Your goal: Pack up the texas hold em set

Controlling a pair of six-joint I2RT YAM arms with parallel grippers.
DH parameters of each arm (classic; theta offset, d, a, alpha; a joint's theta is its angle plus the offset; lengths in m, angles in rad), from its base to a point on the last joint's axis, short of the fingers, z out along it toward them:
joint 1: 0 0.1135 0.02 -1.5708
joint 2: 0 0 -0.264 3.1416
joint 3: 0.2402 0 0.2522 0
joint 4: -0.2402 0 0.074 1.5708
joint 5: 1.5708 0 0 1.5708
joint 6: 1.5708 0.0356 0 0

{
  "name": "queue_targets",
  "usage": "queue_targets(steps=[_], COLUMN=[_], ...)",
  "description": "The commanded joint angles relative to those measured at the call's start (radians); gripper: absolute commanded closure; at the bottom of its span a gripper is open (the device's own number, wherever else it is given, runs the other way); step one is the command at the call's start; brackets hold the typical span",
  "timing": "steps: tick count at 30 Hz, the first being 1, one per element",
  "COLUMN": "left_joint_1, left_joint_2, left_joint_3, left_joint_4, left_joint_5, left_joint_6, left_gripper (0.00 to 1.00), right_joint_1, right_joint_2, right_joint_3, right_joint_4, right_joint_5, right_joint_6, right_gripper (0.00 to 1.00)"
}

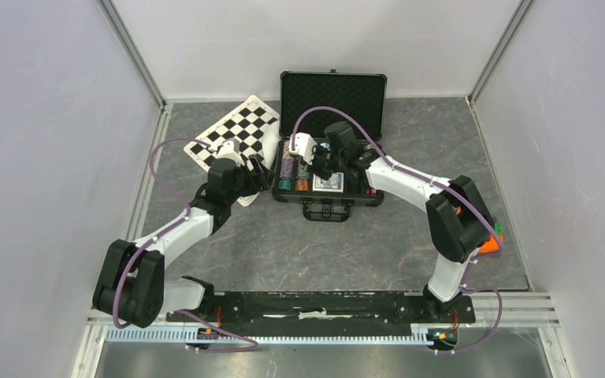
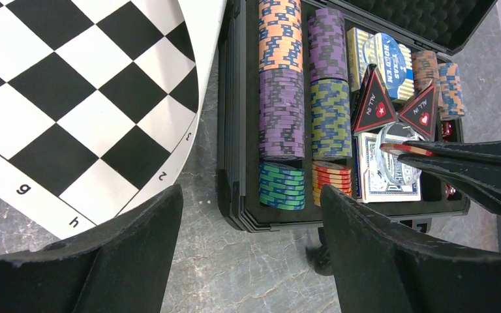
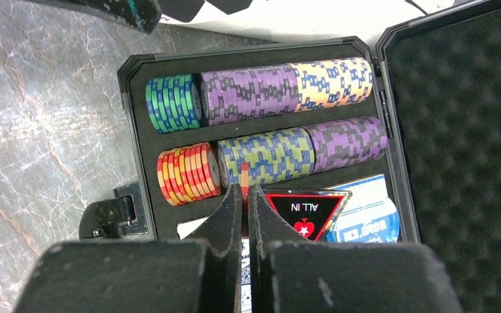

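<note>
Nearest, by the right edge of the grey table [image 1: 283, 244], a small orange and green object [image 1: 493, 236] is sitting partly hidden behind the right arm's elbow. Further in, the left gripper [image 2: 249, 202] is hovering with its fingers [image 2: 104, 261] spread wide and nothing between them, just beside the near left corner of the case [image 1: 370, 198], between it and the checkered board [image 1: 232, 138]. The black case is lying open in the middle of the table, its handle [image 1: 324, 211] pointing toward the arms. Inside, along its left side, two rows of poker chips are lying on edge and running from near to far: a green stack [image 2: 282, 186] and a red-and-yellow stack [image 2: 331, 180] are sitting at the near end, with purple, yellow-green and orange stacks filling the slots beyond. Just right of the red-and-yellow stack a card deck [image 2: 378, 173] is lying flat. The right gripper [image 3: 246, 192] is hanging over this near part of the case with its fingers pressed together, pinching a single red chip [image 2: 401, 149] on edge at the tips, above the deck and close to the red-and-yellow stack. Beyond the deck two black triangular ALL IN markers [image 2: 373, 104] are leaning together, and further still a blue deck with a round button [image 2: 385, 55] is lying. At the far side the foam-lined lid [image 1: 332, 94] is standing raised, and the checkered board is lying to its left with its right edge curled up, just beside the case
</note>
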Motion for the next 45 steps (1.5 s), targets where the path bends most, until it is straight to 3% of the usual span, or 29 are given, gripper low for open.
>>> queue_targets(steps=[1, 32, 37, 45], left_joint_1=[0.005, 0.005, 0.005, 0.005], left_joint_2=[-0.022, -0.021, -0.016, -0.011], left_joint_3=[-0.001, 0.004, 0.007, 0.009], left_joint_4=[0.054, 0.051, 0.051, 0.050], left_joint_5=[-0.001, 0.019, 0.024, 0.030], left_joint_6=[0.037, 0.038, 0.039, 0.039], left_gripper=[0.17, 0.16, 0.16, 0.16], right_joint_1=[0.016, 0.050, 0.050, 0.050], right_joint_2=[0.019, 0.146, 0.166, 0.139], right_joint_3=[0.039, 0.113, 0.152, 0.160], right_joint_4=[-0.009, -0.058, -0.094, -0.110], right_joint_5=[-0.020, 0.062, 0.060, 0.063], right_joint_6=[-0.083, -0.135, -0.118, -0.115], right_gripper=[1.00, 1.00, 0.86, 0.80])
